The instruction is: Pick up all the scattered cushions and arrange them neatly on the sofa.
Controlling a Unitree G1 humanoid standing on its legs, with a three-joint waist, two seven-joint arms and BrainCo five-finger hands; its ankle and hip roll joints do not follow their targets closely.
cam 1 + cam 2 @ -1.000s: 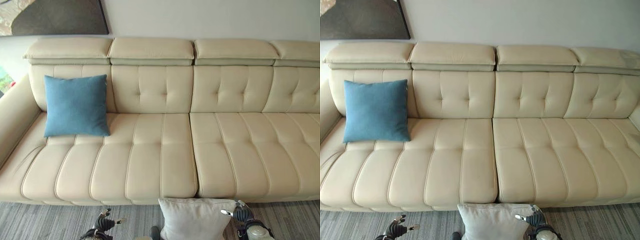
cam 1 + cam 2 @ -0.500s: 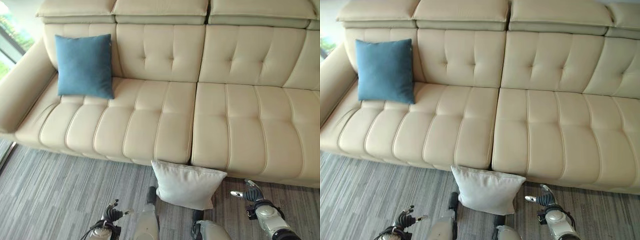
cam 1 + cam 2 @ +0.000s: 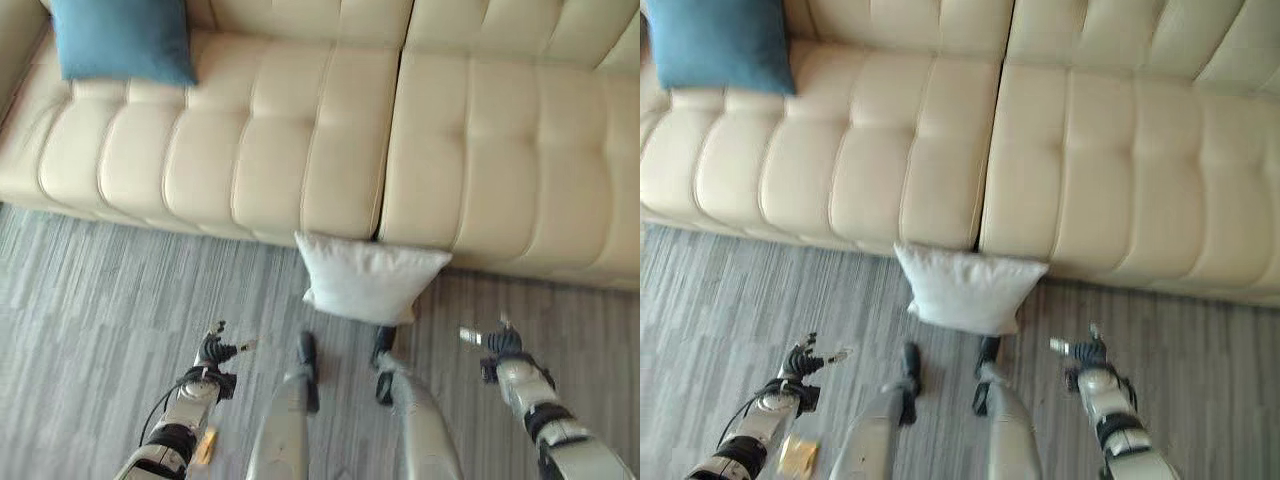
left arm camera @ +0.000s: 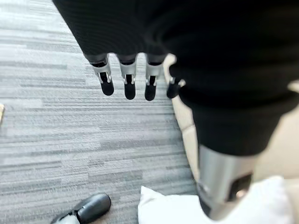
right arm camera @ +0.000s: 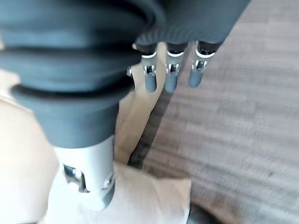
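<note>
White cushion [image 3: 367, 282] on the grey carpet [image 3: 100, 290], leaning against the front of the cream sofa [image 3: 300, 130]. Blue cushion [image 3: 120, 40] up on the seat. Left hand [image 3: 215, 352] and right hand [image 3: 497, 343] low over carpet, fingers relaxed, holding nothing.

Grey striped carpet floor [image 3: 100, 300] in front of a cream leather sofa [image 3: 300, 130]. On the floor, a white cushion [image 3: 368, 282], leaning against the sofa's front edge at the seam between the two seat sections. On the sofa seat, a blue cushion [image 3: 120, 40] near the left end, propped against the backrest. Also on the floor, a small yellowish scrap [image 3: 797, 455] near the bottom left.
</note>
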